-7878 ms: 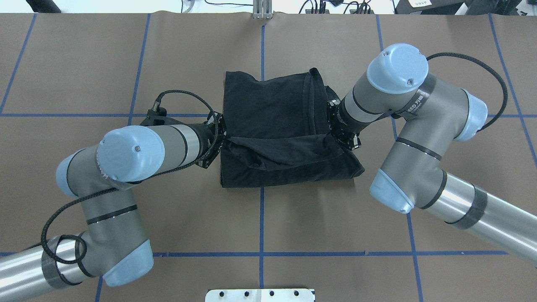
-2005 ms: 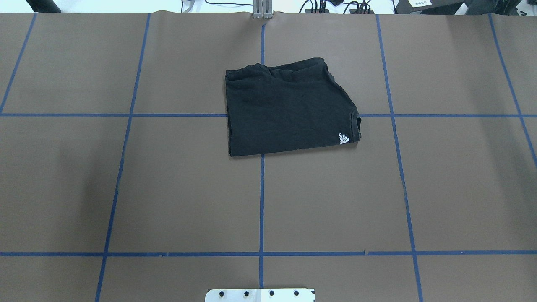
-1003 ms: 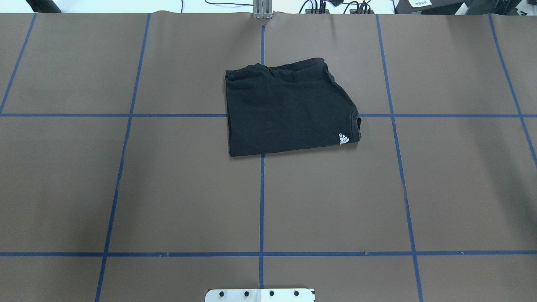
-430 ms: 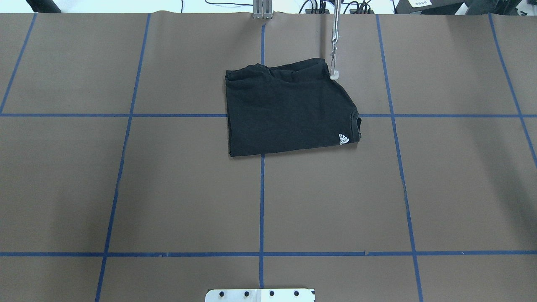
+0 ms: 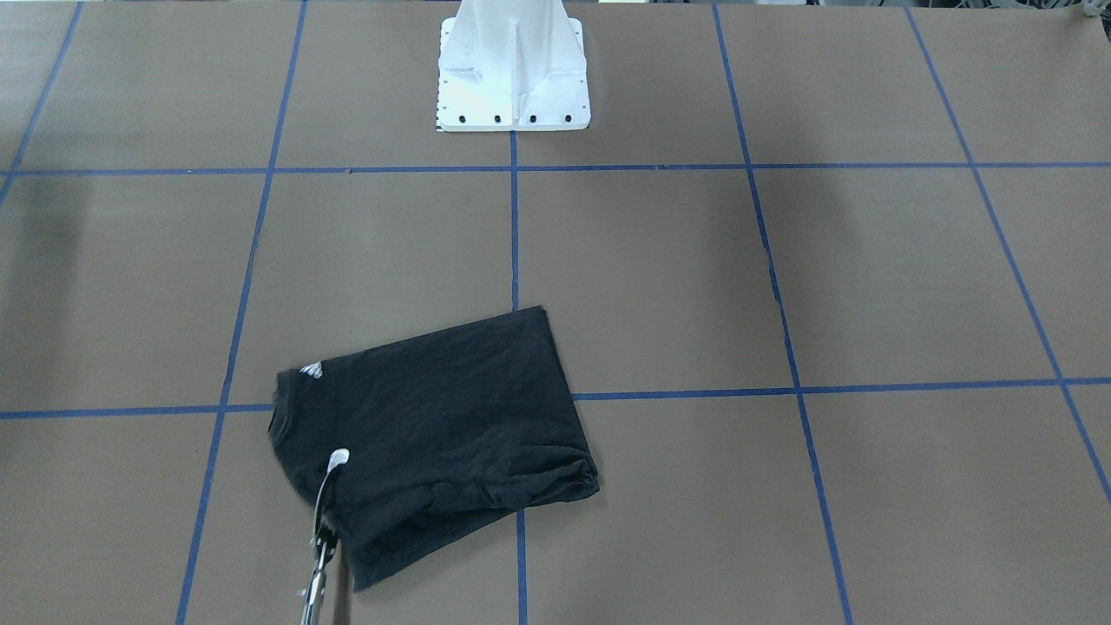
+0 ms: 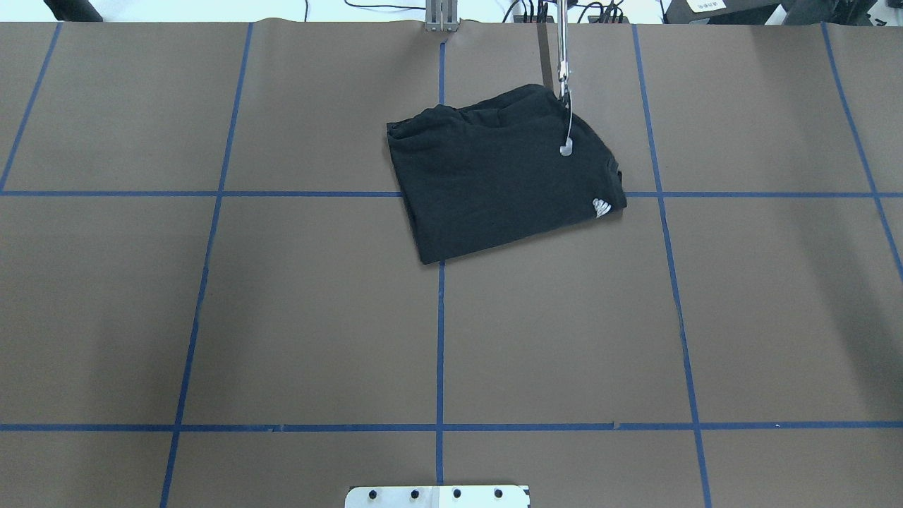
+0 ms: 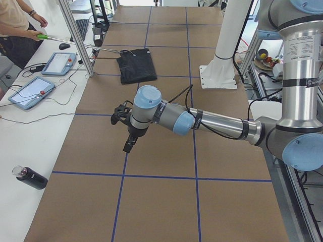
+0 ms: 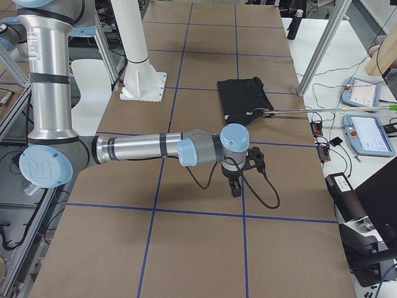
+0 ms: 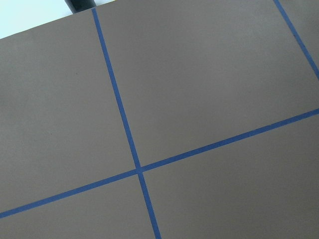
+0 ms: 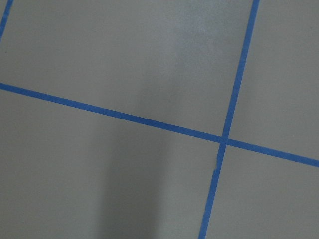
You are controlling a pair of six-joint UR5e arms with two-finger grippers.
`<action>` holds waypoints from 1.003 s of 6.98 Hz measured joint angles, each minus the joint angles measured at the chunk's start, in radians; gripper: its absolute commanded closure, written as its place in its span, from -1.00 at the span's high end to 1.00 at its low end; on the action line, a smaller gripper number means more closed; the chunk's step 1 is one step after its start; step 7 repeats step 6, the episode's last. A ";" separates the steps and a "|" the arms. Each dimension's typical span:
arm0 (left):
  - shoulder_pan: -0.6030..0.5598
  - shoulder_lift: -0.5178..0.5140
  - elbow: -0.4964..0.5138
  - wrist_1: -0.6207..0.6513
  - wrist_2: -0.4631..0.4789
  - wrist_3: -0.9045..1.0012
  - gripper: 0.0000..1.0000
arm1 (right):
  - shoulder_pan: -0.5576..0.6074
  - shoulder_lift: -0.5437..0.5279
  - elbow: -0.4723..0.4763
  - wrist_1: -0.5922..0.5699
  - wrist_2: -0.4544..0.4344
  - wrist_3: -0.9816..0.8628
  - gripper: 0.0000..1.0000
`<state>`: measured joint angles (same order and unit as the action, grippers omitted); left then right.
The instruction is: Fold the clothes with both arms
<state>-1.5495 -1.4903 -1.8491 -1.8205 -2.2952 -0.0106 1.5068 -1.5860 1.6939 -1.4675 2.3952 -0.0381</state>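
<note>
Evidently the folding is done: the black T-shirt (image 6: 501,183) lies as a compact rectangle on the far half of the table (image 6: 282,317), askew to the blue tape lines (image 6: 439,339), its small white logo (image 6: 601,207) up. A long metal stick (image 6: 563,70), reaching in from the operator (image 7: 17,30), rests its pale tip on the cloth, probably to drag or reset it. The left arm (image 7: 202,118) and right arm (image 8: 136,148) sit out toward the table ends, well apart from the shirt, likely to give that stick room. Whether the left gripper (image 7: 127,147) or the right gripper (image 8: 236,189) is parted or closed, I cannot tell; neither holds cloth.
</note>
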 measured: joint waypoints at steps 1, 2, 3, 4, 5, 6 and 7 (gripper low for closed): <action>0.000 -0.002 0.003 -0.001 0.000 -0.001 1.00 | 0.000 0.001 -0.002 0.003 -0.004 0.001 1.00; 0.000 -0.002 0.002 -0.002 -0.006 -0.003 1.00 | 0.000 0.002 -0.003 0.004 -0.015 0.003 1.00; 0.000 -0.002 0.004 -0.002 -0.023 -0.003 1.00 | -0.003 0.003 -0.002 0.003 -0.035 0.004 1.00; 0.000 -0.002 0.005 -0.002 -0.038 -0.003 1.00 | -0.009 0.007 0.001 0.001 -0.076 0.005 1.00; 0.000 -0.002 0.006 -0.002 -0.044 -0.003 1.00 | -0.017 0.008 0.005 -0.003 -0.116 0.005 1.00; 0.000 -0.001 0.006 -0.002 -0.048 -0.003 1.00 | -0.024 0.009 0.005 -0.014 -0.132 0.006 1.00; 0.000 -0.001 0.006 -0.002 -0.048 -0.003 1.00 | -0.024 0.009 0.005 -0.014 -0.132 0.006 1.00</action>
